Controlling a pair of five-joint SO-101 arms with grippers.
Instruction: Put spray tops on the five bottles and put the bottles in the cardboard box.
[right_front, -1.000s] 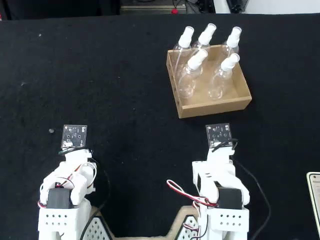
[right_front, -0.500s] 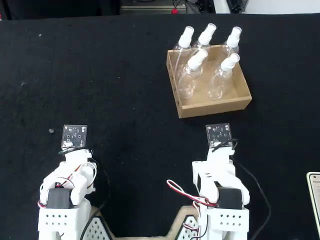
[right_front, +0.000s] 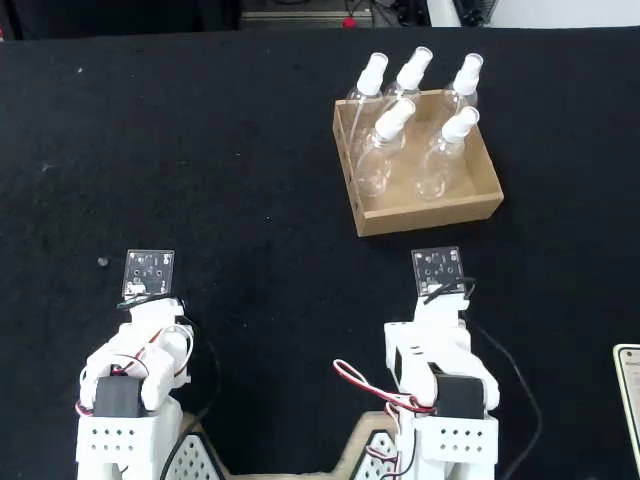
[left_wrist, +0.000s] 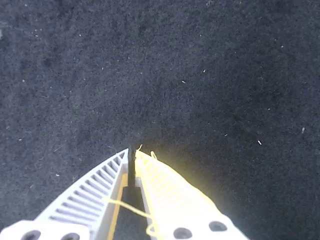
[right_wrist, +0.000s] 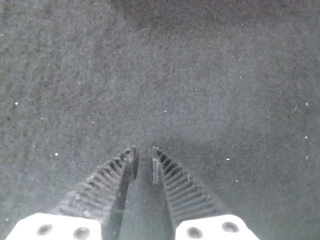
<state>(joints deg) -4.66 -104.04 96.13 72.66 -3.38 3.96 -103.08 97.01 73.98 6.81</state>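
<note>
We see all five bottles (right_front: 378, 160) standing inside the cardboard box (right_front: 430, 215), three along its far wall and two in front of them, each with a white spray top (right_front: 394, 117) fitted. The box sits on the far right part of the black worktop (right_front: 200, 150). Both arms (right_front: 135, 370) are folded at the near edge, well apart from the box. The left claw (left_wrist: 132, 152) hangs over bare cloth with its tips together, gripping nothing. The right claw (right_wrist: 144, 152) is nearly together, with a thin slit between its tips, and also grips nothing.
</note>
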